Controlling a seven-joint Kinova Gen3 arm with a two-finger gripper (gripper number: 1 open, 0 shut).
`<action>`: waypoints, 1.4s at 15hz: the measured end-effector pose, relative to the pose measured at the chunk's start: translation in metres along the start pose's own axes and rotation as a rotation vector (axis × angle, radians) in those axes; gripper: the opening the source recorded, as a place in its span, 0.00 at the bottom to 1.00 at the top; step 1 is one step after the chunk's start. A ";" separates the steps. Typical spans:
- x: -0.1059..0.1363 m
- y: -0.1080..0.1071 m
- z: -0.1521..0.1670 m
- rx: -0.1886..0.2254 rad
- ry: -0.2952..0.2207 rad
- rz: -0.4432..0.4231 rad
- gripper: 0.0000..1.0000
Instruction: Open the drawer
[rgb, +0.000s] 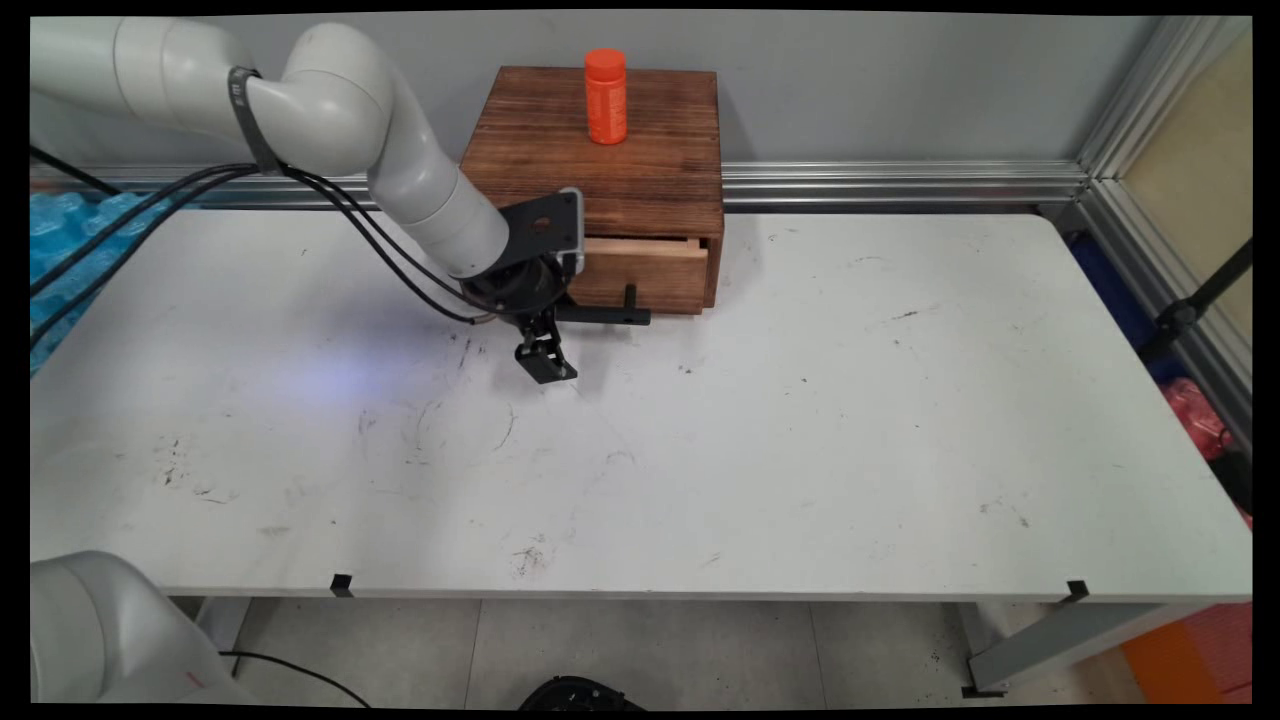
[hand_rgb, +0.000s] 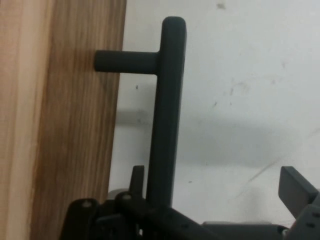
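A dark wooden box (rgb: 610, 150) stands at the back of the white table (rgb: 800, 420), and an orange bottle (rgb: 606, 96) stands upright on its top. The box's drawer (rgb: 650, 278) is pulled out a little, showing a pale wooden edge. Its black bar handle (rgb: 605, 315) (hand_rgb: 167, 115) sticks out at the front on a short post. My gripper (rgb: 552, 332) (hand_rgb: 217, 180) is low at the drawer front, open, with the handle bar between the fingers. The bar lies right next to the left finger (hand_rgb: 137, 176), while the right finger (hand_rgb: 296, 187) stands far off it. Nothing is gripped.
Black cables (rgb: 330, 205) hang from the arm over the table's left part. Blue bubble wrap (rgb: 70, 240) lies beyond the left edge. An aluminium rail (rgb: 900, 185) runs along the wall behind, with a frame post (rgb: 1140, 130) at the right.
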 end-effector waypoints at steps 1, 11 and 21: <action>0.001 0.002 -0.001 0.000 -0.002 -0.003 1.00; -0.007 0.044 -0.016 -0.040 -0.044 -0.040 1.00; -0.001 0.077 -0.023 -0.072 -0.051 -0.062 1.00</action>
